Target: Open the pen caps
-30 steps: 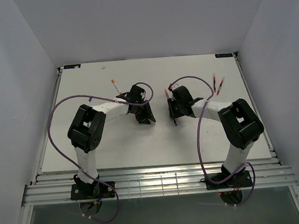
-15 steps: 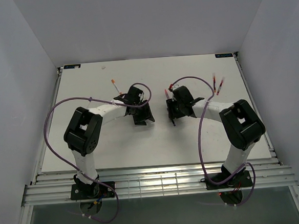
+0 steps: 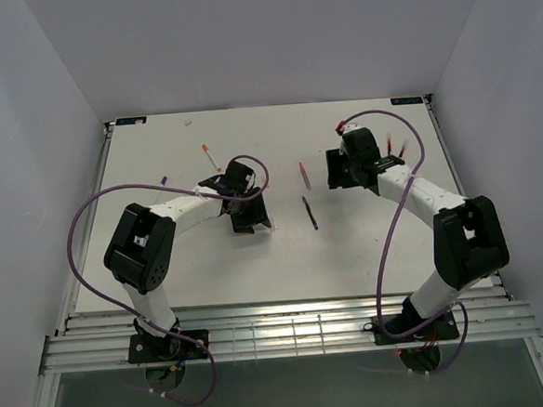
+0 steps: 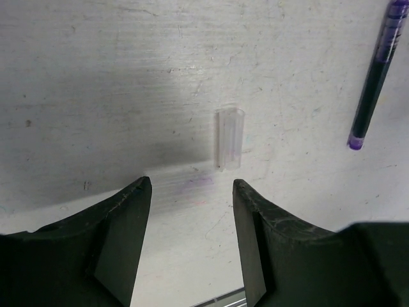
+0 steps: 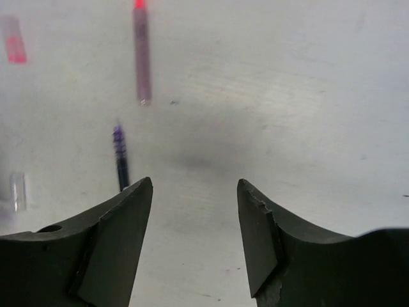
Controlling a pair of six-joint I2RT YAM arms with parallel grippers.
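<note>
A pale translucent pen cap [image 4: 229, 138] lies on the table just ahead of my left gripper [image 4: 192, 192], which is open and empty. A dark purple pen [image 4: 376, 73] lies uncapped to its right; it also shows mid-table in the top view [image 3: 309, 213]. My right gripper [image 5: 195, 188] is open and empty above bare table. Ahead of it lie a red-tipped pen [image 5: 142, 54], the purple pen [image 5: 120, 157], a red-tinted cap [image 5: 13, 41] and the clear cap [image 5: 18, 190]. In the top view the left gripper [image 3: 251, 223] is left of the purple pen and the right gripper [image 3: 333, 174] is behind and right of it.
An orange-tipped pen [image 3: 210, 156] lies behind the left arm and a small blue cap [image 3: 164, 180] at the far left. The red-tipped pen [image 3: 303, 173] lies between the grippers. Two red pens [image 3: 402, 147] lie behind the right arm, partly hidden. The table's near edge [image 3: 260, 302] borders a metal rail.
My right gripper has let go of the purple pen, which now lies on the table, and has swung back and to the right. My left gripper has shifted slightly left; the clear cap lies before it.
</note>
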